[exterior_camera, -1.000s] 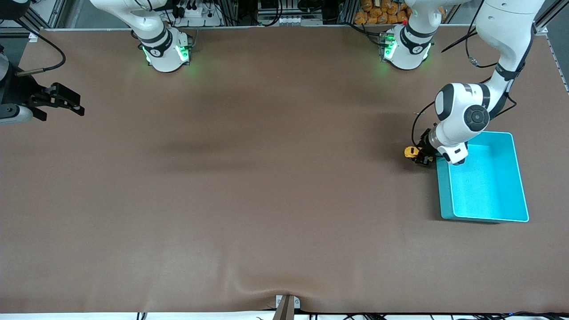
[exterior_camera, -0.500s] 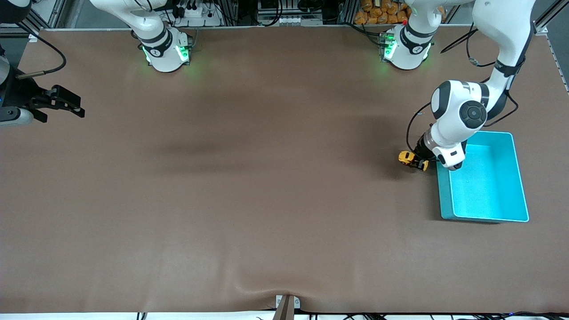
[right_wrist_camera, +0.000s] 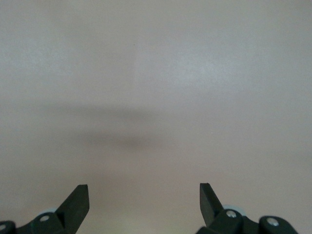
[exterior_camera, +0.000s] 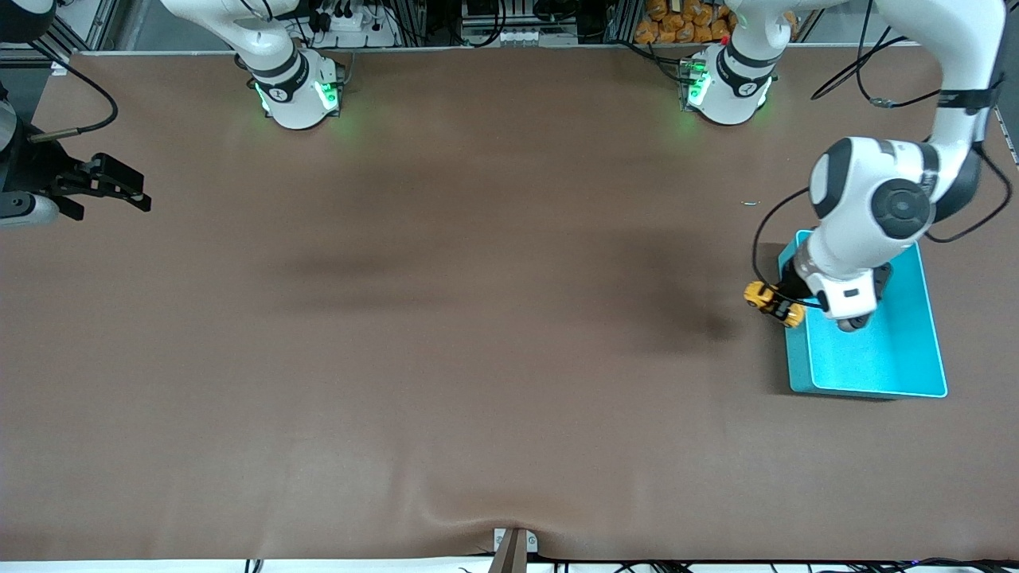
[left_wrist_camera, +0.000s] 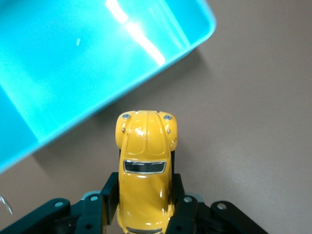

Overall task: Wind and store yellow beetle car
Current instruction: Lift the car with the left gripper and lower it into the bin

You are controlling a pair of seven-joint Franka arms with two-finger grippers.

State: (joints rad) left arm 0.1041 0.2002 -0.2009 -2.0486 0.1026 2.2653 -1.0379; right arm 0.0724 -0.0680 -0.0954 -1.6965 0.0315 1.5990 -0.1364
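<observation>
The yellow beetle car [exterior_camera: 771,303] is a small rounded toy with dark windows. My left gripper [exterior_camera: 784,306] is shut on it and holds it in the air by the edge of the turquoise bin [exterior_camera: 915,362], over the bin's rim and the table beside it. In the left wrist view the car [left_wrist_camera: 145,168] sits between the black fingers [left_wrist_camera: 109,195], its nose pointing at the bin's wall [left_wrist_camera: 97,73]. My right gripper [exterior_camera: 119,187] is open and empty, waiting at the right arm's end of the table; it also shows in the right wrist view [right_wrist_camera: 144,195].
The brown table [exterior_camera: 478,318] lies bare across its middle. The bin stands near the edge at the left arm's end. A small table clamp [exterior_camera: 513,549] sits at the edge nearest the camera.
My left gripper has lifted the car off the table and carried it toward the bin's rim, nearer to the camera. The right arm has barely moved.
</observation>
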